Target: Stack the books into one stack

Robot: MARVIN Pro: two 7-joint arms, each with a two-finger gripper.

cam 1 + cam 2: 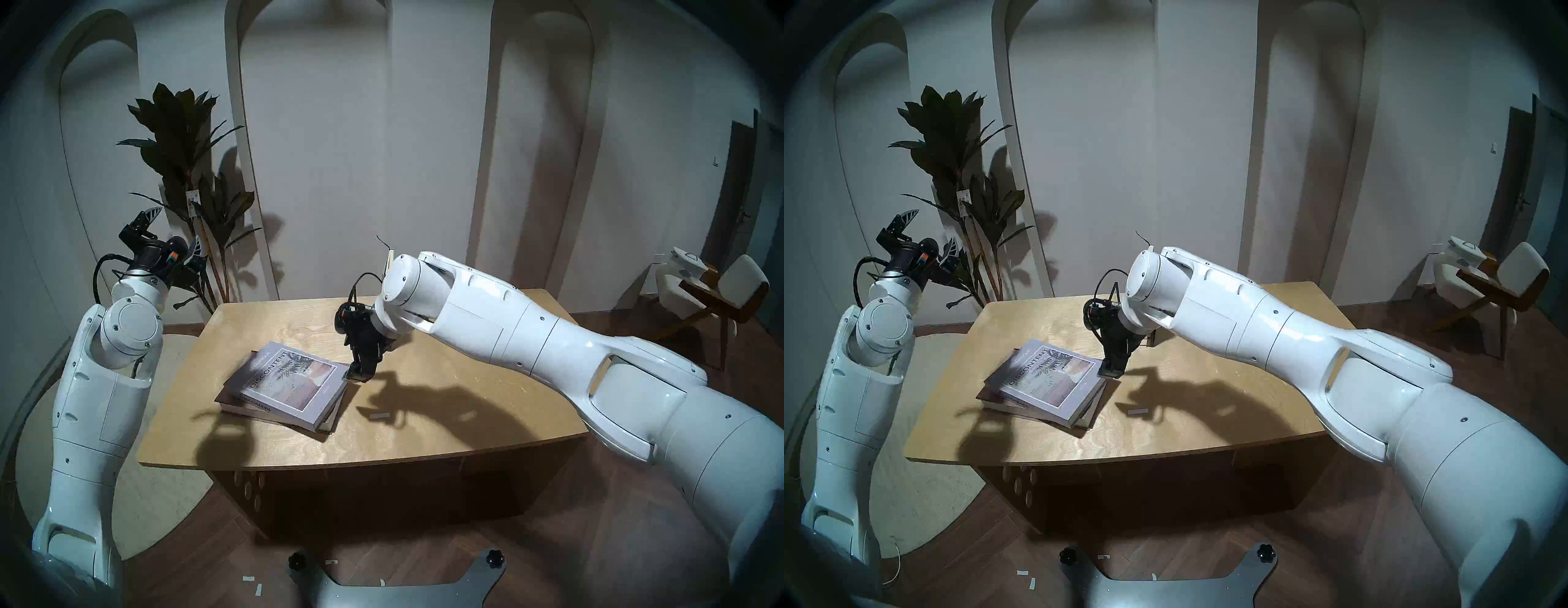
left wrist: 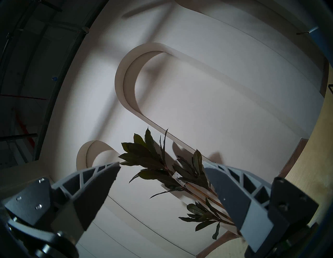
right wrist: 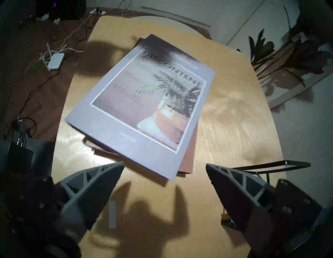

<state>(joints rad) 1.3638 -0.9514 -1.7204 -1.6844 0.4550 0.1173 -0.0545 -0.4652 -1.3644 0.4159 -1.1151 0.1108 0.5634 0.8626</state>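
Two books lie piled on the wooden table (image 1: 424, 429). The lavender-grey "DISCONTENT" book (image 1: 288, 384) (image 1: 1047, 380) (image 3: 144, 100) rests askew on a larger brown book (image 1: 232, 397) (image 3: 188, 158), whose edges stick out beneath. My right gripper (image 1: 360, 373) (image 1: 1113, 370) (image 3: 164, 164) is open and points down at the pile's far right corner, which lies below and ahead of its spread fingers. It does not touch the pile. My left gripper (image 1: 174, 231) (image 2: 161, 162) is open and empty, raised well left of the table and facing the wall.
A black wire rack (image 3: 270, 164) stands on the table just behind my right gripper. A small strip of tape (image 1: 379, 416) lies right of the books. A tall plant (image 1: 182, 140) stands behind the table's left corner, and a chair (image 1: 721, 293) is at far right.
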